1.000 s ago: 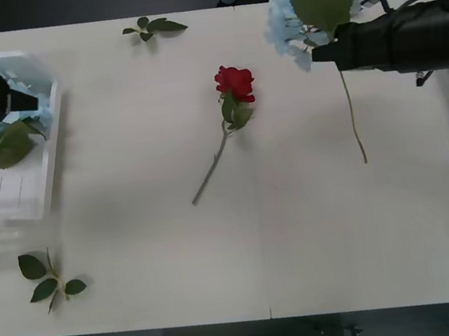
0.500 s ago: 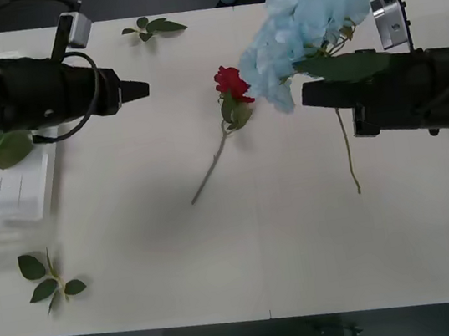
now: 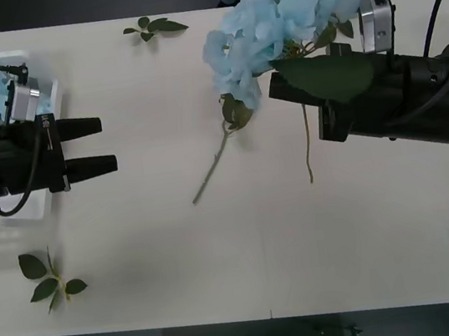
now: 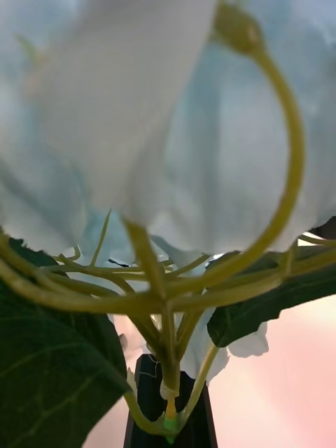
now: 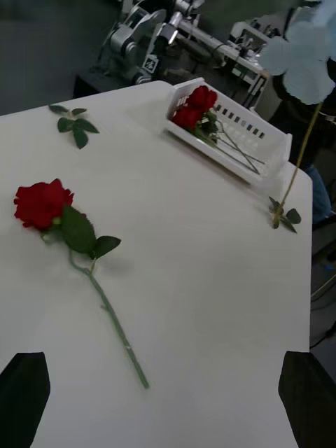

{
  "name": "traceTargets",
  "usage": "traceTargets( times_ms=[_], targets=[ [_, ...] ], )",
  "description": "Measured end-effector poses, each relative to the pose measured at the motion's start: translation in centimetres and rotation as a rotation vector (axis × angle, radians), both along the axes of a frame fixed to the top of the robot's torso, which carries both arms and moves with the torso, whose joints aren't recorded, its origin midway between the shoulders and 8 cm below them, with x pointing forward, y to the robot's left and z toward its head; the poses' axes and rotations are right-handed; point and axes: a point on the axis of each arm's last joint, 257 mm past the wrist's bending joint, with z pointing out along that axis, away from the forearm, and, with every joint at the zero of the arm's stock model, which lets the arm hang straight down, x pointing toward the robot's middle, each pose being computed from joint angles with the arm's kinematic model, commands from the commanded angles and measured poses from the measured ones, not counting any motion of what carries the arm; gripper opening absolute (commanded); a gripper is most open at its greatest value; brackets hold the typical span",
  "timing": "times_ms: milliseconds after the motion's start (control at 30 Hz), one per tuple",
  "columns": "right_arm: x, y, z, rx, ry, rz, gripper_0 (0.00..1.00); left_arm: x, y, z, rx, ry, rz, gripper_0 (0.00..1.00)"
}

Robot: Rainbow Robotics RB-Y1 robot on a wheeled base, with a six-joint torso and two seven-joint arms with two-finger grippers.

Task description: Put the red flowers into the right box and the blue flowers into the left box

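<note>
The right gripper (image 3: 281, 92) is clenched on a blue flower (image 3: 285, 7), pinching it just under the head where the thin stalks fan out; the fluffy pale cluster sits above and ahead of the fingers and the long thin stem (image 3: 307, 143) hangs straight down below them, clear of the worktop (image 3: 220, 253). A broad dark leaf lies across the gripper's top. The left box (image 3: 38, 77), a ridged translucent tray already holding blue heads, lies well apart across the worktop, right behind the left gripper (image 3: 101, 144), so the carry must run leftward with the stem trailing.

The left gripper is released, its two black fingers parted and pointing toward the middle. The red rose (image 5: 43, 203) lies flat ahead of it, between the two grippers, bloom farther off and stem (image 5: 112, 315) slanting back toward the near edge. It is nearer the left arm, but its home, the right box (image 5: 231, 150), slotted white plastic with roses inside, stands beyond it.
</note>
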Motion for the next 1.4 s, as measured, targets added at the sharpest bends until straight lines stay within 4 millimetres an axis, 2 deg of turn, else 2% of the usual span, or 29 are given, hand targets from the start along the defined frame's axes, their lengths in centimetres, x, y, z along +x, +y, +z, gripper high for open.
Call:
traceTargets(
  times_ms=[167, 367, 633, 833, 933, 1100, 1233, 1400],
  targets=[
    [0.2, 0.8, 0.9, 0.008, -0.018, 0.006, 0.00, -0.6, -2.7, -0.5, -0.050, -0.058, -0.068, 0.95],
    [0.0, 2.1, 1.0, 0.007, -0.019, 0.025, 0.00, -0.5, -7.4, -1.4, -0.114, -0.054, -0.095, 0.95],
    [0.1, 2.0, 1.1, 0.011, -0.019, 0.019, 0.00, -2.1, -13.3, -2.3, -0.157, -0.021, -0.169, 0.95],
    [0.1, 2.0, 1.1, 0.011, -0.019, 0.019, 0.00, -2.8, -15.4, -1.7, -0.206, -0.015, -0.194, 0.95],
    [0.1, 2.0, 1.1, 0.011, -0.019, 0.019, 0.00, -3.0, -16.3, -1.5, -0.223, -0.014, -0.199, 1.00],
    [0.1, 2.0, 1.1, 0.011, -0.019, 0.019, 0.00, -2.4, -18.1, -1.4, -0.238, -0.018, -0.174, 1.00],
    [0.3, 2.0, 1.2, 0.014, -0.020, 0.013, 0.00, -2.9, -20.2, -2.1, -0.234, -0.005, -0.188, 1.00],
    [0.4, 2.0, 1.2, 0.017, -0.020, 0.007, 0.00, -3.0, -22.2, -4.1, -0.266, 0.076, -0.180, 1.00]
  ],
)
